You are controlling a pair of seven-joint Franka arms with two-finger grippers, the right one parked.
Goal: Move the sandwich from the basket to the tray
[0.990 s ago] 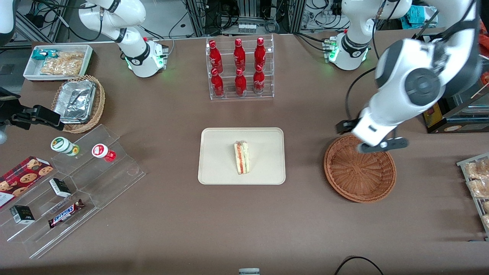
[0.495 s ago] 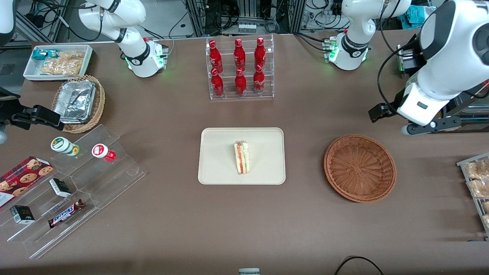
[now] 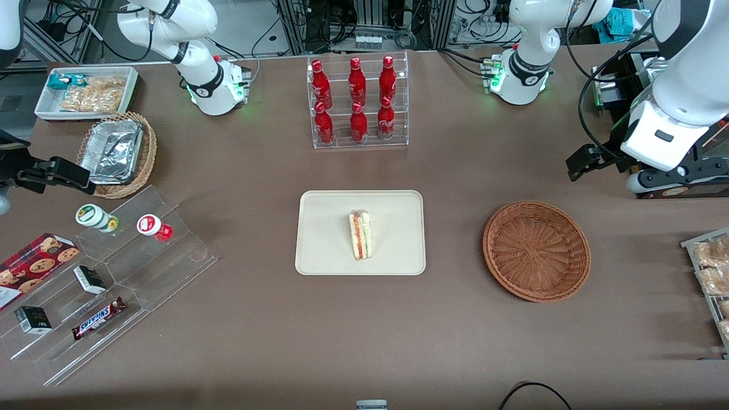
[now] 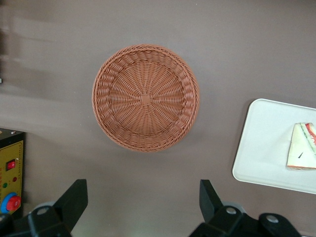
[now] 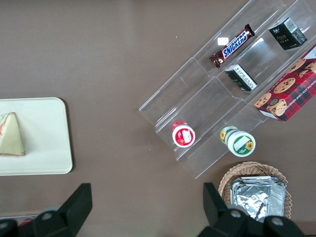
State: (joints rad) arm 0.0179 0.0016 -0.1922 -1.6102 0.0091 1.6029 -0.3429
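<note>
Brown table [image 3: 256,319]. Claw [image 4: 143,205] up high, fingers spread wide, nothing held. Basket [image 4: 145,97] below it, just ahead of the fingertips. Sandwich [image 3: 360,234] on tray [image 3: 324,239], well off toward the parked arm's end.

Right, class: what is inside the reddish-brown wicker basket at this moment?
Nothing: the basket is empty, its woven bottom fully visible. The sandwich lies on the tray. The open gripper hangs above the table, farther from the front camera than the basket, holding nothing.
</note>
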